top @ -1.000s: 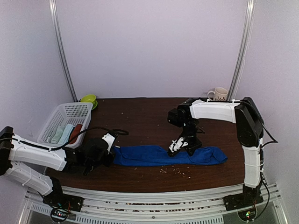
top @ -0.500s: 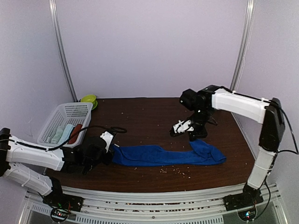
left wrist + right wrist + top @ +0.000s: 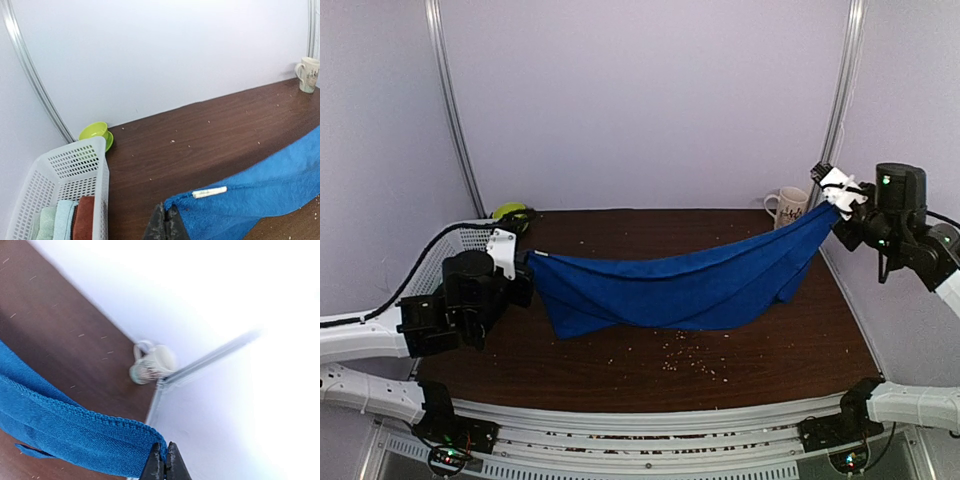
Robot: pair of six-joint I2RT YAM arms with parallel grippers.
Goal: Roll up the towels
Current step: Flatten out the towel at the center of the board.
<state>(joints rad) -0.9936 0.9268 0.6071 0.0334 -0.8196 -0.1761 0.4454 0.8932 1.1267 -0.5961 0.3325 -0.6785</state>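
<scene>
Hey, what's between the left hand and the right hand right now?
The blue towel spans the gap, the left hand shut on one end, the right hand on the other, sagging over the table. The top view shows it.

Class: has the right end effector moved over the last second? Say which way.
Yes. The right end effector rose and swung rightward, from mid-table to just right of the white mug, lifting the blue towel.

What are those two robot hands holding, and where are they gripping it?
The blue towel: the left hand pinches a corner at one end, the right hand a corner at the other, and it sags between them.
</scene>
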